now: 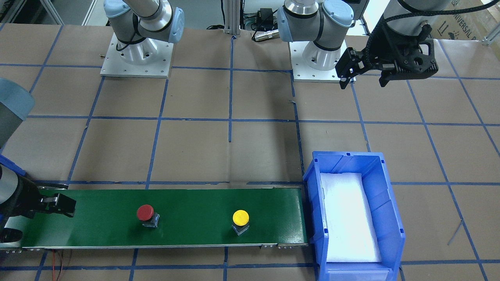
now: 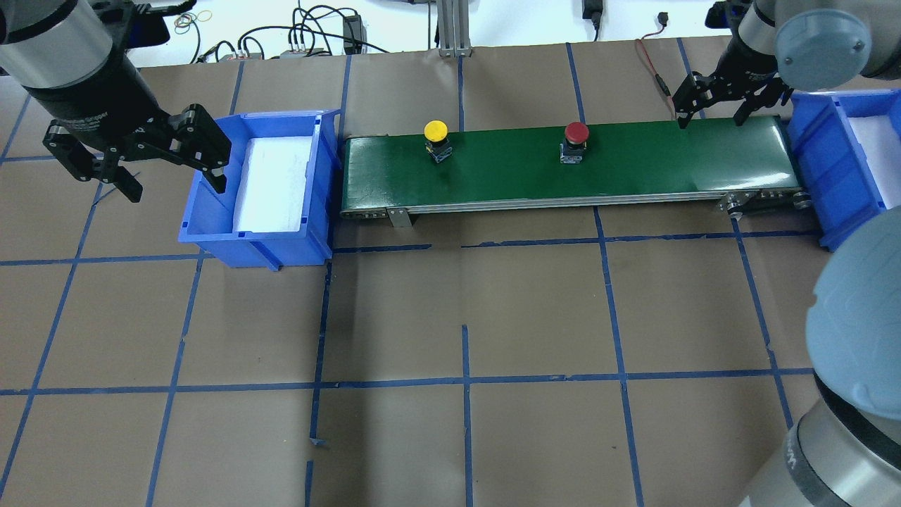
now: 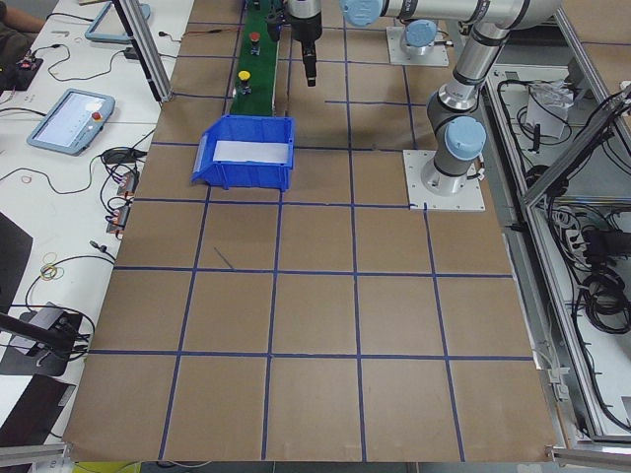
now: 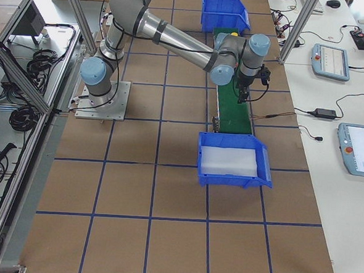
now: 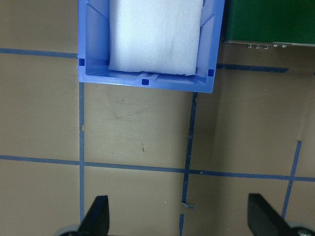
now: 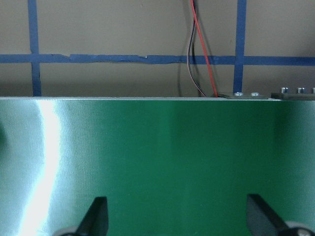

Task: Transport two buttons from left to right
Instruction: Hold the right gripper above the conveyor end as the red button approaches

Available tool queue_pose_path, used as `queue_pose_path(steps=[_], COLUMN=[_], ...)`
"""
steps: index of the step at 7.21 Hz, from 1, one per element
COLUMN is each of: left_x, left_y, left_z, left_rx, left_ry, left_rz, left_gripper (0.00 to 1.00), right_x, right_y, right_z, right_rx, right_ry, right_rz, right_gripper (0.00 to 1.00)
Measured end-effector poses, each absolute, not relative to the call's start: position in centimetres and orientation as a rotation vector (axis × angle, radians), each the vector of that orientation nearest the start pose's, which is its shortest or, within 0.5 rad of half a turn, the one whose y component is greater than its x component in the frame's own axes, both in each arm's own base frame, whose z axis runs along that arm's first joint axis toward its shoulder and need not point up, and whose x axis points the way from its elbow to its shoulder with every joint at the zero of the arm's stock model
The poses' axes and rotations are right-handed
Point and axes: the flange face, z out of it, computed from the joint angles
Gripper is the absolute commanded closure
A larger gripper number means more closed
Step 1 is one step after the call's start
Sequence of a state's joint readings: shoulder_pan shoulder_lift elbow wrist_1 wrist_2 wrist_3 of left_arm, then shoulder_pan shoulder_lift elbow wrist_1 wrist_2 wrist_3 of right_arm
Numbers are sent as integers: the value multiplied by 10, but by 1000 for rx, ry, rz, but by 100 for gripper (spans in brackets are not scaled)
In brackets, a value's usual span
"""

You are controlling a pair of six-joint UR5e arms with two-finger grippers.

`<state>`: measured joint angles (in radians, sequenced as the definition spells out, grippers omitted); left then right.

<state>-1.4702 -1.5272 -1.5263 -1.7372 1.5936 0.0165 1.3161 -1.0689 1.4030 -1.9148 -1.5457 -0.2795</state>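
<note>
two arms, same build: left arm [image 1: 312, 19], right arm [image 1: 144, 19]. silver-grey round tube links, fat cylindrical joints, pale blue joint caps [image 2: 820, 44]. each stands on square pale metal base plate [image 1: 300, 74], small screws dotted round edge; both plates well back from green belt [image 1: 187, 230]. left gripper [image 2: 176, 189], right gripper [image 2: 709, 121]: matt black, two slim fingers, skeletal linkage frame. black braided cable [image 1: 375, 33] along left wrist. small white lettering on left wrist's black collar [image 2: 84, 125], unreadable.

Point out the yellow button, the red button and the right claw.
yellow button [image 2: 436, 130], overhead exterior view, round cap.
red button [image 2: 576, 132], overhead exterior view, round cap.
right claw [image 2: 709, 118], overhead exterior view, midway between fingertips.
</note>
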Motion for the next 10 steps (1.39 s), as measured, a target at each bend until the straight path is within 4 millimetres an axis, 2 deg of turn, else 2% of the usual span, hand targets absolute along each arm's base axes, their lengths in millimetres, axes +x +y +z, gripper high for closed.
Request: queue_pose_path(steps=[10], left_x=[-84], left_y=[-475], left_z=[518], left_rx=[-133], left_ry=[3125], left_rz=[114], left_gripper=[0], right_x=[-38], right_y=[-687], right_z=[314], right_rx=[-41], right_ry=[3121], right_rz=[-38], right_gripper=[0])
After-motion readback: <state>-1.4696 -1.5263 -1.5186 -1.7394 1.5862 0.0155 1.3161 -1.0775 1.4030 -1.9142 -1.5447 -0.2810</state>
